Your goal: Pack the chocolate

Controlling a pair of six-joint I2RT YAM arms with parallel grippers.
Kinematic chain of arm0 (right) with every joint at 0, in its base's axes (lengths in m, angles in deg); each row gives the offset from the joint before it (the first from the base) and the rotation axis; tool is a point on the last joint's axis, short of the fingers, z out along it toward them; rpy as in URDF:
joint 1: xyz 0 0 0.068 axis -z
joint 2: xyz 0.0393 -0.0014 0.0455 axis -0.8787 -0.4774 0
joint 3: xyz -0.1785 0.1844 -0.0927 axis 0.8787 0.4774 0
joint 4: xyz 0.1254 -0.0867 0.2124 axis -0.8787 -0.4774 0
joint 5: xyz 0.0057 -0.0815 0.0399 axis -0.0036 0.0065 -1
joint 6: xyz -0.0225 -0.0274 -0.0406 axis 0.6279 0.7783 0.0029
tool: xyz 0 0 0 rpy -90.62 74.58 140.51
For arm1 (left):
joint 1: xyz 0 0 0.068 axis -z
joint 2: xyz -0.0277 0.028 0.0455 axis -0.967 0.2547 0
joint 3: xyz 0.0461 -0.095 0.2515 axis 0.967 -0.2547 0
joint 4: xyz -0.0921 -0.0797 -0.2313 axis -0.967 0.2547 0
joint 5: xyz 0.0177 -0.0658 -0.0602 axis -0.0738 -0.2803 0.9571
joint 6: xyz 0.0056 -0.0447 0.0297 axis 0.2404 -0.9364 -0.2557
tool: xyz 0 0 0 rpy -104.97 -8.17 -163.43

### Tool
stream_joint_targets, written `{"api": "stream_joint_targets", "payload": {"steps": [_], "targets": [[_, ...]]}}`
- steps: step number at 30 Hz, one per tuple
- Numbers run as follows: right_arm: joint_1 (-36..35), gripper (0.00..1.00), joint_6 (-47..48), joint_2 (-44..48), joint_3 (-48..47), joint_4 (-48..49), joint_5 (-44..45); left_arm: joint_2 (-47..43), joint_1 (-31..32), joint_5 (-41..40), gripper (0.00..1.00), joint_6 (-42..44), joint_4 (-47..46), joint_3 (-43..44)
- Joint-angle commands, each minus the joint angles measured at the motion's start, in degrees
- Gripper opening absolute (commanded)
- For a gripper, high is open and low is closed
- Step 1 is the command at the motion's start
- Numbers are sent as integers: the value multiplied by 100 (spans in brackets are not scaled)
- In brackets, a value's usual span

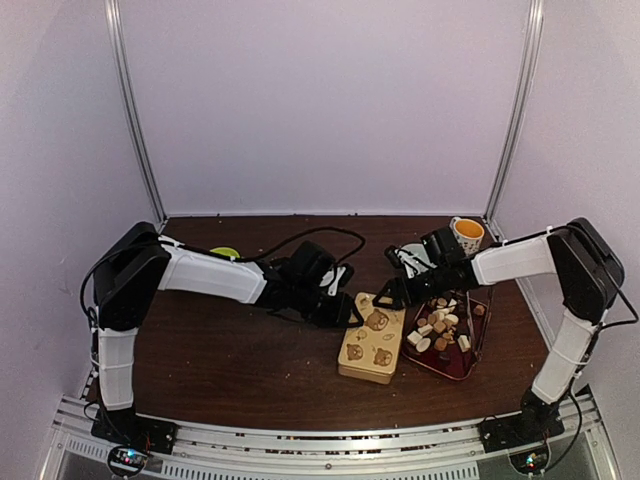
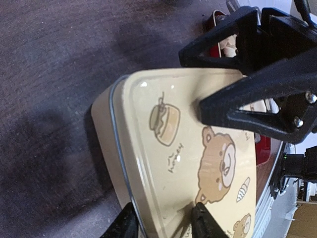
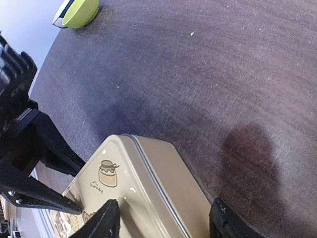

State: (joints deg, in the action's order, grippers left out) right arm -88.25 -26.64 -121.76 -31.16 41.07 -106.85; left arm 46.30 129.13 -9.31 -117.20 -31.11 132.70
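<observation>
The chocolate (image 1: 441, 325), a heap of white, tan and dark pieces, lies in a dark red tray (image 1: 455, 368) at the right. Left of it stands a tan box (image 1: 352, 372), closed by its bear-picture lid (image 1: 372, 335). My left gripper (image 1: 352, 312) is at the lid's far left corner. In the left wrist view it (image 2: 166, 224) straddles the lid's edge (image 2: 133, 188), one finger on top, one beside the wall. My right gripper (image 1: 386, 297) is open over the far right corner. In the right wrist view it (image 3: 166, 224) spans that corner of the box (image 3: 168, 183).
A white cup with orange inside (image 1: 467, 233) stands at the back right. A green bowl (image 1: 226, 253) sits behind my left arm and shows in the right wrist view (image 3: 79, 12). The two grippers are close together over the box.
</observation>
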Motion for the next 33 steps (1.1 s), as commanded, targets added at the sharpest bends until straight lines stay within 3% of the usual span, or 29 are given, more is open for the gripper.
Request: {"api": "stream_joint_targets", "payload": {"steps": [1, 15, 26, 33], "targets": [[-105, 59, -516, 251, 554, 609, -992, 228, -45, -169, 36, 148, 347, -8], [-110, 47, -854, 962, 1534, 957, -830, 222, -44, -118, 36, 331, 606, 102], [-104, 30, -879, 542, 1472, 840, -546, 239, -28, -165, 36, 359, 723, 153], [-110, 28, -1260, 322, 1700, 1190, -603, 305, -10, -182, 36, 373, 794, 200]]}}
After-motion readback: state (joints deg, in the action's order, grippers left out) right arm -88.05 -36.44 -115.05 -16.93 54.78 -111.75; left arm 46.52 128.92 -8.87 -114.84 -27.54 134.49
